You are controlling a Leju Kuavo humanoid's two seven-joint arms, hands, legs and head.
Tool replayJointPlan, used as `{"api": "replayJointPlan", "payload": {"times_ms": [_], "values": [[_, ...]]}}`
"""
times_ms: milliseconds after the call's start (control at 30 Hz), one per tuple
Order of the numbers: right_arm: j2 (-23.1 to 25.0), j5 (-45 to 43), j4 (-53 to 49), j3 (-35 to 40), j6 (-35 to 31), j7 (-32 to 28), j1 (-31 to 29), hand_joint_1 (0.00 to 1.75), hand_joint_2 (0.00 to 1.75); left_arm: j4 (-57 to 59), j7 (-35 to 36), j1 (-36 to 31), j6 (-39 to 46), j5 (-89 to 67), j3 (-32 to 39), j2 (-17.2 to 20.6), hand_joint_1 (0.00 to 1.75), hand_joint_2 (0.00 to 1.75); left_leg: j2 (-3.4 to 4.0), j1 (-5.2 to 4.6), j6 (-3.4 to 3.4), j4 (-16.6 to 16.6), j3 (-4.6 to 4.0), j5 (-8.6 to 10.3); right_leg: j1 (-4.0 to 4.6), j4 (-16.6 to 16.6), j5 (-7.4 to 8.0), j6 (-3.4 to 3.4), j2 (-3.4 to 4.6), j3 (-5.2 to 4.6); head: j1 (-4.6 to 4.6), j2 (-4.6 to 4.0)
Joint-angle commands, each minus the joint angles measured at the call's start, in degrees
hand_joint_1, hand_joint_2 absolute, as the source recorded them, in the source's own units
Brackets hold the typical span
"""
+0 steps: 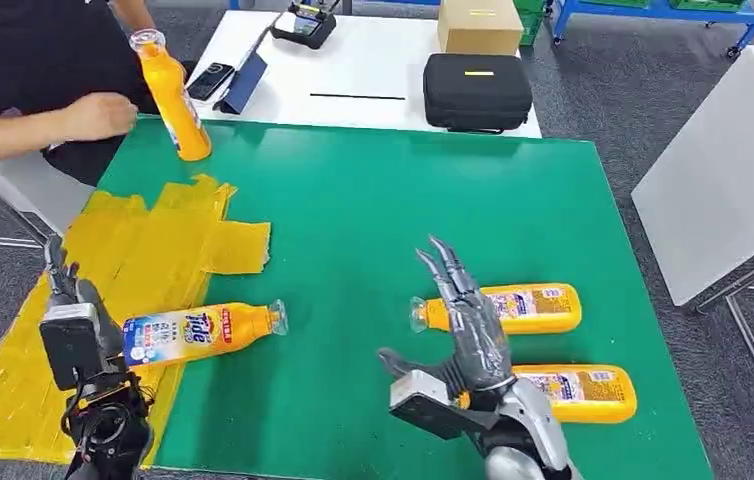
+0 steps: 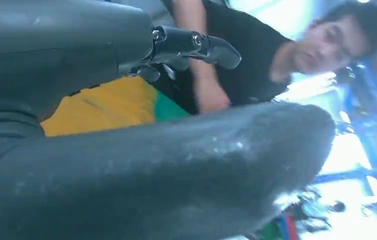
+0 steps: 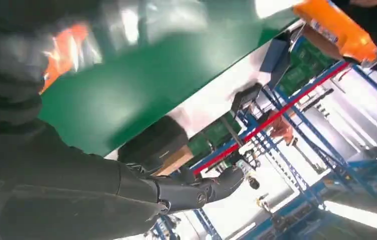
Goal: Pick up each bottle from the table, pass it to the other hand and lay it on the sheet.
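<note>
- Left hand, at seven o'clock, is moving beside the orange plastic bottle with the blue label; its fingers are not gripping.
- That bottle is lying half on the yellow taped sheet, apparently just being delivered.
- Right hand, fingers spread and empty, is hovering over two orange bottles at five o'clock, likely preparing a pickup.
- A person's hand is reaching near an upright orange bottle at eleven o'clock.

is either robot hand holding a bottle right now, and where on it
The left hand is open beside the bottle lying on the yellow sheet, at its base end. The right hand holds nothing, fingers spread.
</note>
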Motion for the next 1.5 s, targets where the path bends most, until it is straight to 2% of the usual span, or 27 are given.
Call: {"api": "replayJointPlan", "payload": {"times_ms": [33,133,233,400,467,600,833,1067,1267,1367,1500], "values": [[-5.5,1.4,-11.6,-6.1,3.2,1.1,9.8,0.00,1.75,-11.1,-0.4,4.2,-1.4,2.8,-2.2,0.5,0.00,0.00,-0.22,-0.04,-0.07,0.0,0.15,-0.10,-0.02,0.1,-0.20,-0.06,-0.33,0.21,0.00,0.00],[-5.0,2.0,-11.3,-6.3,3.6,1.3,9.4,0.00,1.75,-10.6,-0.4,3.9,-1.5,2.8,-2.1,0.5,0.00,0.00,-0.03,-0.03,-0.06,0.0,0.19,-0.13,0.00,0.0,-0.16,-0.06,-0.14,0.22,0.00,0.00],[-4.1,8.9,-13.6,-10.2,4.6,6.6,11.5,0.00,1.75,-11.2,1.3,4.7,-2.9,4.2,-0.5,-0.6,0.00,0.00,0.04,-0.03,-0.07,0.0,0.19,-0.10,0.00,0.0,-0.12,-0.06,-0.07,0.20,0.00,0.00],[-2.2,18.7,-14.8,-17.5,13.4,11.8,14.9,0.00,1.75,-10.1,2.0,4.3,-5.1,3.4,0.5,-1.8,0.00,0.00,-0.07,-0.01,-0.05,0.0,0.17,-0.06,0.00,0.0,-0.10,-0.04,-0.15,0.21,-0.02,0.00],[-0.2,23.2,-12.6,-19.1,19.1,13.4,15.2,0.00,1.75,-8.8,2.0,3.8,-5.2,3.1,0.7,-2.7,0.00,0.00,-0.09,-0.03,-0.05,0.0,0.24,-0.07,-0.01,0.0,-0.13,-0.05,-0.19,0.29,0.00,0.00],[-0.3,24.8,-10.8,-20.5,24.0,15.4,16.2,0.00,1.75,-5.6,2.0,1.3,-6.1,2.9,-0.6,-2.8,0.00,0.00,-0.09,-0.01,-0.05,-0.1,0.21,-0.01,0.00,-0.1,-0.06,-0.05,-0.17,0.28,-0.02,0.00],[-4.7,19.8,-13.1,-22.4,32.1,16.4,21.0,0.00,1.75,-2.1,2.5,-1.8,-7.1,3.4,-1.2,-2.4,0.00,0.00,-0.16,-0.03,-0.05,-0.1,0.22,-0.02,-0.02,-0.1,-0.09,-0.04,-0.24,0.27,-0.02,0.00],[-5.1,18.2,-13.4,-22.5,32.5,16.2,21.0,0.00,1.75,-2.1,2.3,-1.6,-7.0,3.7,-1.3,-2.2,0.00,0.00,-0.01,-0.05,-0.06,-0.1,0.23,-0.05,-0.03,-0.1,-0.08,-0.05,-0.10,0.24,-0.02,0.00],[-10.7,11.9,-12.6,-24.6,36.3,14.9,22.8,0.00,1.75,-2.5,1.2,-0.9,-5.6,5.9,-0.5,-1.5,0.00,0.00,0.02,-0.07,-0.07,0.0,0.29,-0.09,-0.05,0.0,-0.13,-0.07,-0.12,0.28,-0.02,0.00],[-13.9,10.2,-11.0,-24.8,35.1,15.3,23.7,0.00,1.75,-2.9,0.9,-0.6,-5.0,6.6,0.0,-1.4,0.00,0.00,-0.01,-0.06,-0.05,-0.1,0.27,-0.08,-0.04,-0.1,-0.10,-0.04,-0.11,0.29,-0.02,0.00],[-14.1,11.8,-9.4,-24.7,33.7,16.6,22.6,0.00,1.75,-4.2,0.9,0.7,-4.7,7.0,0.7,-1.5,0.00,0.00,0.10,-0.05,-0.05,-0.1,0.23,-0.08,-0.04,-0.1,-0.05,-0.04,0.02,0.24,-0.02,0.00]]}}
